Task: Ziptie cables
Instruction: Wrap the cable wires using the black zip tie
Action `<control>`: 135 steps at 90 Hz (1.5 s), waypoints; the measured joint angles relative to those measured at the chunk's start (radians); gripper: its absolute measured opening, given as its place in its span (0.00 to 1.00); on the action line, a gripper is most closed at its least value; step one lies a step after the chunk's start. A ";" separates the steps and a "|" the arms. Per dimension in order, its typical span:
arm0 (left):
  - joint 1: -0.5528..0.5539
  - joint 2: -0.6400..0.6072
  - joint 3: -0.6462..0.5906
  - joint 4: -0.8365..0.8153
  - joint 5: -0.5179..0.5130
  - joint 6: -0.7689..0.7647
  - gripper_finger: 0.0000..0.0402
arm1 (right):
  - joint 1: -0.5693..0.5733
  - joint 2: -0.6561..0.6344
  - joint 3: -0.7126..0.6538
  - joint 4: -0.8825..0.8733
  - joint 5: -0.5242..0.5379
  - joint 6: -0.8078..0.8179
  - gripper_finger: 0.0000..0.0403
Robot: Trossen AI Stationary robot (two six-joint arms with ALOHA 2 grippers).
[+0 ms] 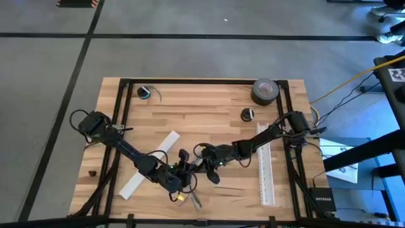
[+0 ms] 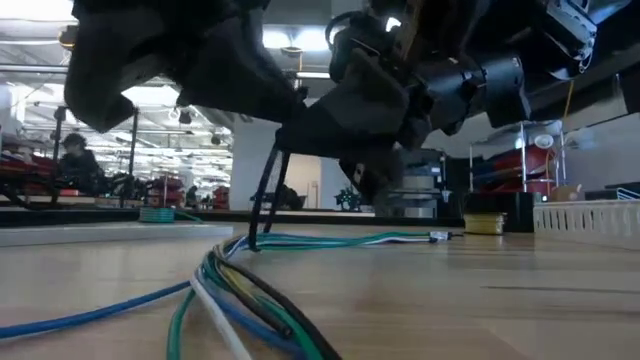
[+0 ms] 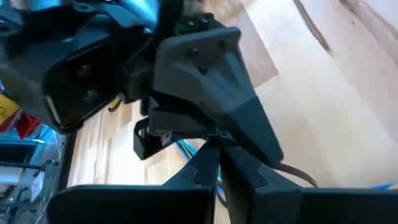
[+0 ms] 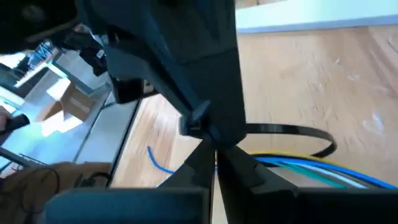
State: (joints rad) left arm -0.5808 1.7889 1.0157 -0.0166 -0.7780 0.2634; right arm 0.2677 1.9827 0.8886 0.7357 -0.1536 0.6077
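The cables (image 2: pixel 330 240) are a loose bundle of blue, green, white and dark wires lying on the wooden table near its front edge (image 1: pixel 190 197). The thin black ziptie (image 2: pixel 268 195) runs as two strands from the grippers down to the bundle. In the right wrist view it curves as a loop (image 4: pixel 311 132) over the cables (image 4: pixel 311 167). My left gripper (image 1: pixel 182 179) and right gripper (image 1: pixel 201 168) meet tip to tip just above the bundle, both shut. My left gripper is shut with its fingertips (image 3: pixel 211 163) together right against the right gripper. The two gripper bodies hide which part of the ziptie it has. It comes slanting down from the table's left. My right gripper pinches the ziptie between its fingertips (image 4: pixel 225 160), where the loop's strap (image 4: pixel 261 129) runs in. It comes slanting down from the table's right. The loop stands clear above the wires, and its lower end (image 2: pixel 255 243) reaches the bundle on the table.
A roll of grey tape (image 1: pixel 265 90) sits at the far right corner. One flat white strip (image 1: pixel 150 164) lies aslant under the left arm and a slotted one along the right side. Small dark objects (image 1: pixel 145 92) (image 1: pixel 247 114) lie toward the far edge.
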 joint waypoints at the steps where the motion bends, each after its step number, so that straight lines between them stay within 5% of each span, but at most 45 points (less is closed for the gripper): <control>1: 0.000 0.000 0.000 -0.004 0.000 0.000 0.00 | 0.000 0.000 0.000 0.002 0.000 0.001 0.00; 48: -0.021 0.000 0.000 -0.055 -0.003 -0.034 0.00 | -0.014 0.000 0.000 0.047 -0.014 0.017 0.00; 74: -0.013 0.000 0.000 -0.043 0.013 -0.083 0.00 | -0.017 -0.011 0.001 0.023 -0.217 0.070 0.03; 109: 0.007 0.000 -0.001 -0.043 0.004 -0.227 0.00 | -0.089 -0.035 0.002 -0.083 -0.520 0.046 0.37; 135: 0.008 0.000 -0.001 -0.046 0.004 -0.281 0.00 | -0.182 -0.082 0.012 -0.158 -0.705 0.021 0.39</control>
State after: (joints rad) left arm -0.5732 1.7893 1.0145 -0.0622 -0.7742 -0.0174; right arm 0.0857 1.9008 0.9005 0.5773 -0.8586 0.6289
